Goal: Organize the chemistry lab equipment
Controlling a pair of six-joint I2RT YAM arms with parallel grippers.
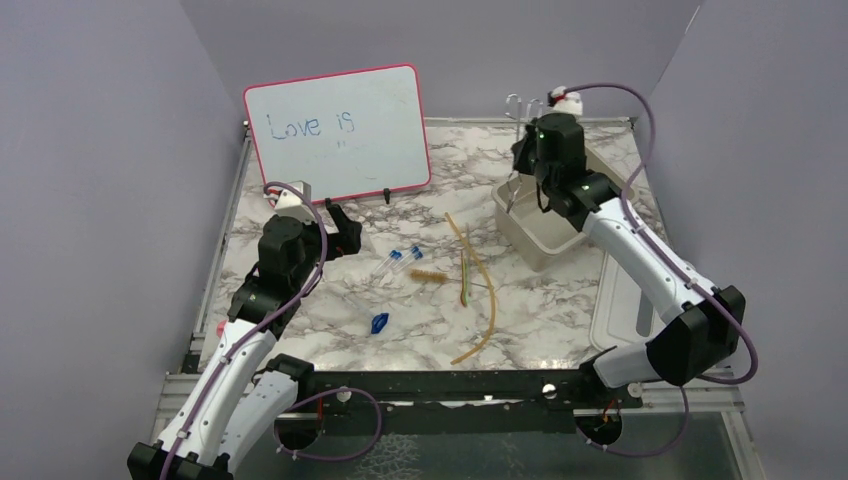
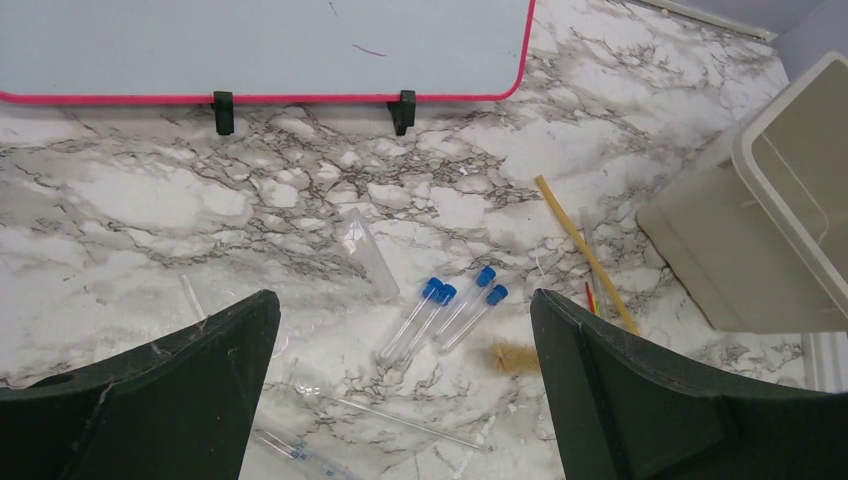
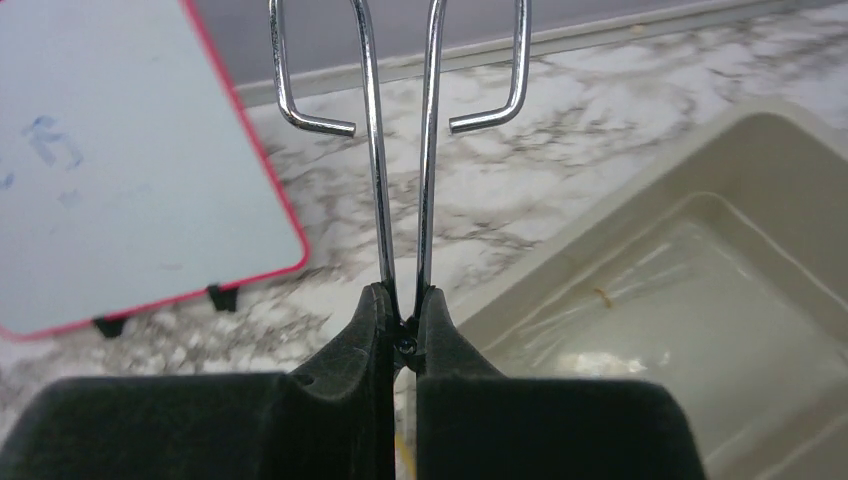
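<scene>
The right arm reaches forward, its claw clamped on one pair of thin chrome wire tongs that jut ahead of it, with the beige plastic tub to its right. The left arm is held well above the table, its claw spread apart; four clear tubes with blue caps lie between its fingers. The top view alone shows the full curve of one long amber rubber hose and one small blue piece, both right of that claw

The right claw pinches thin wire tongs, their 2 hooked ends pointing away. A pink-framed whiteboard stands left, a beige tub right, on the marble tabletop.
</scene>
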